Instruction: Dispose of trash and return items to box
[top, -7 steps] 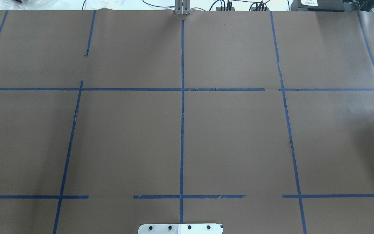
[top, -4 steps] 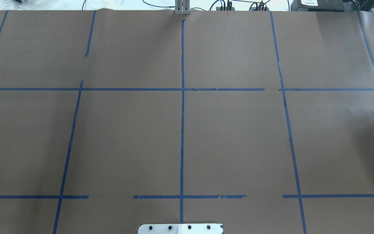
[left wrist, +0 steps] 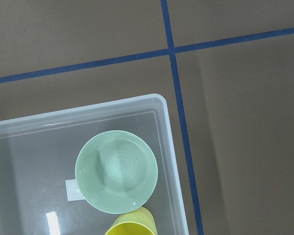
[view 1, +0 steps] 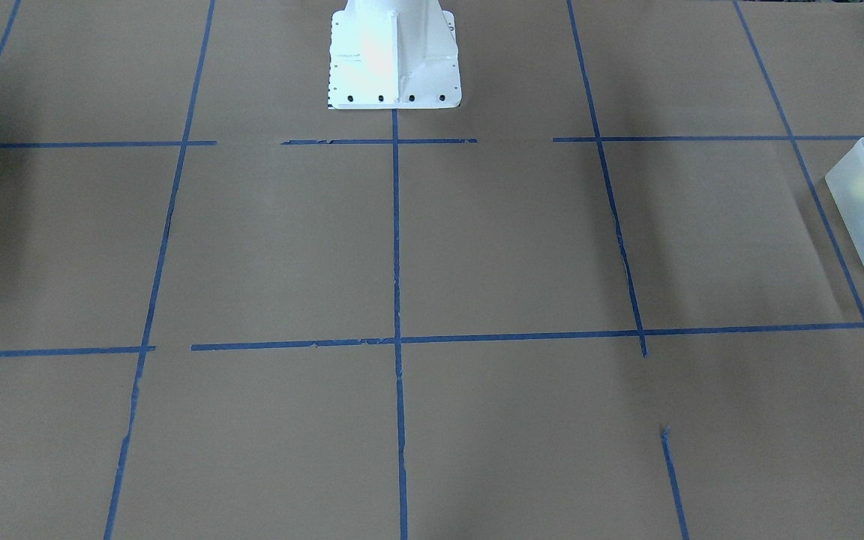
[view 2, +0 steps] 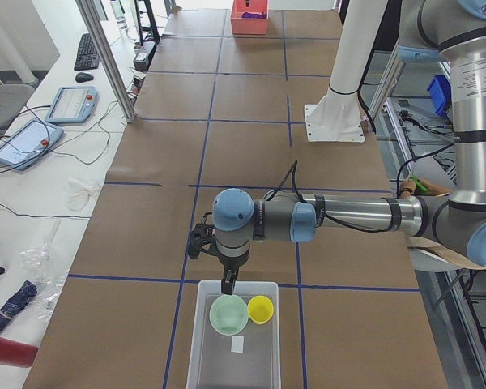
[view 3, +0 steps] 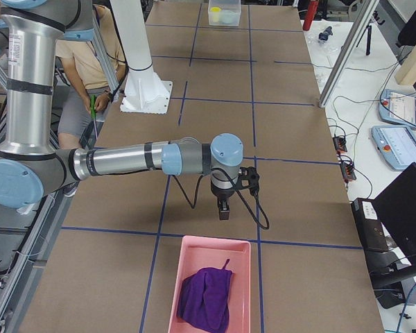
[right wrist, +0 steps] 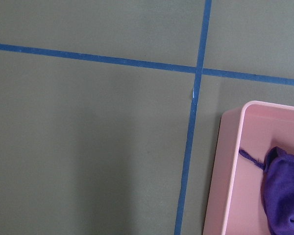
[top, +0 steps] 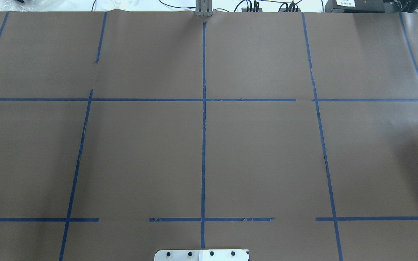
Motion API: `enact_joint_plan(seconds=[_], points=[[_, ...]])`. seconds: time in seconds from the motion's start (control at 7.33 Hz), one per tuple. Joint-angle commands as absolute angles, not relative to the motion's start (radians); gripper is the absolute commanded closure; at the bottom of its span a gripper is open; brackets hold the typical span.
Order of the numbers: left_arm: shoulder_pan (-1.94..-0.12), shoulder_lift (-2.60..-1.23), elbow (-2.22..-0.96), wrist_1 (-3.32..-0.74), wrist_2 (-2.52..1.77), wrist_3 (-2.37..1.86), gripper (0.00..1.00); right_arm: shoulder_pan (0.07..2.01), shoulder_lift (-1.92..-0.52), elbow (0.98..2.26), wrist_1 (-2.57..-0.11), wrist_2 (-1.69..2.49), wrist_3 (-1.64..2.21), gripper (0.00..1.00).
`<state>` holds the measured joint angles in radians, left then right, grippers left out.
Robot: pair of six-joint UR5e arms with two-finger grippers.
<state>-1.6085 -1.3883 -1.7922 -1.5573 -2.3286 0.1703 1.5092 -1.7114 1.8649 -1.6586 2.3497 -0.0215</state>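
Sitting mouths-up in a corner of the frosted translucent white rectangular plastic box (left wrist: pixel 162 127), the round pale mint-green bowl (left wrist: pixel 116 171) has the pale-yellow tapered cup (left wrist: pixel 132 225) at its 5 o'clock in my left wrist view. Bare brown paper (left wrist: pixel 235 73) lies past the rim at 12 and 3. From the left end, the box's long axis runs 12 to 6. My left gripper (view 2: pixel 227 285) hangs at the bowl's 12. Whether it or my right gripper (view 3: pixel 223 210) is spread, I cannot tell.

table (top: pixel 140 152): brown paper, blue tape grid (top: pixel 203 145) | on it: frosted box (view 2: pixel 227 369), pink tray (view 3: pixel 201 253), white post
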Motion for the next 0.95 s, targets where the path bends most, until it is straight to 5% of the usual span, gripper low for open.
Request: enact_joint_plan(seconds=[0.0, 0.82], points=[[-1.609, -1.388, -1.795, -1.557, -2.329, 0.170, 0.00, 1.508, -1.713, 1.862, -1.657, 2.349, -0.021, 0.00], [-1.609, -1.391, -1.807, -1.560, -2.330, 0.170, 0.00, 1.508, -1.712, 1.861, -1.657, 2.350, -0.014, 0.00]])
